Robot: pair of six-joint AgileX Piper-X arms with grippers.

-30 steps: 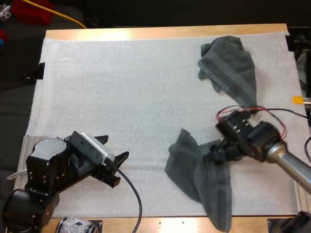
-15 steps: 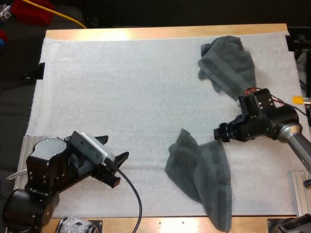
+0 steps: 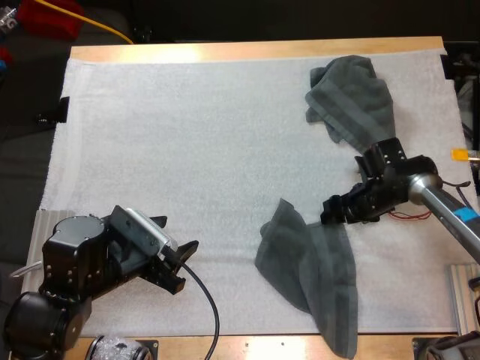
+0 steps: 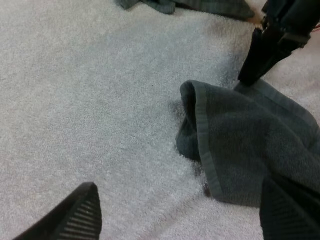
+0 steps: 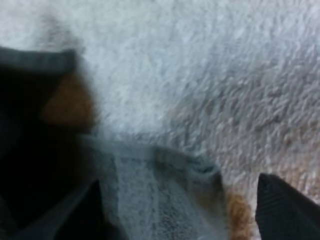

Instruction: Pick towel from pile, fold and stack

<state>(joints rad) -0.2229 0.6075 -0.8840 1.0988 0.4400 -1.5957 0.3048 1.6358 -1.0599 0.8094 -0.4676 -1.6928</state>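
Note:
A dark grey-green towel [image 3: 307, 270] lies loosely spread on the mat's near right, and shows close by in the left wrist view [image 4: 250, 145]. A second, crumpled towel [image 3: 352, 97] sits at the far right. My right gripper [image 3: 330, 212] is low at the near towel's far right corner. Its fingers stand apart, one on each side of that towel's edge [image 5: 160, 190], with the gripper [image 5: 170, 215] open around it. In the left wrist view the right arm's fingertips [image 4: 255, 65] touch the towel's far edge. My left gripper [image 3: 180, 231] hovers open at the near left, holding nothing [image 4: 182, 215].
The white mat [image 3: 187, 135] covers most of the wooden table [image 3: 247, 51]. Its left and middle hold bare room. The near towel hangs slightly over the mat's front edge.
My right gripper left the near towel's far right part, rose back toward the far right, then came down at the towel's far right corner. The left arm barely moved.

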